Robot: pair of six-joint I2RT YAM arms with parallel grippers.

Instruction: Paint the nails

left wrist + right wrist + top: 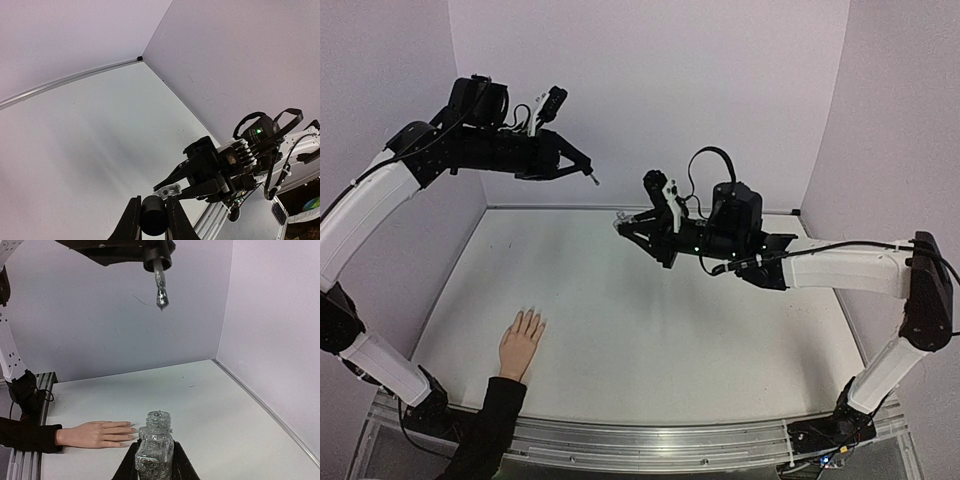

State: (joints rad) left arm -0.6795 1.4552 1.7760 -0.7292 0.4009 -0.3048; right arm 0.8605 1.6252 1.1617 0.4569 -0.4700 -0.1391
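A pale peach hand [520, 343] in a black sleeve lies flat at the table's near left, its nails [531, 316] pointing toward the back of the table. In the right wrist view the nails [131, 432] lie just left of a clear bottle of silver glitter polish [155, 452]. The bottle is uncapped, and my right gripper [155, 446] is shut on it. This right gripper [623, 224] hovers over mid-table. My left gripper [153, 200] is shut on the black cap [153, 217]. The left gripper [582, 168] is raised high, with the cap's brush [161, 290] hanging above the bottle.
Lilac walls close the table at the back and both sides. A metal rail [650, 440] runs along the near edge. Both arms meet above the middle of the white tabletop [650, 330].
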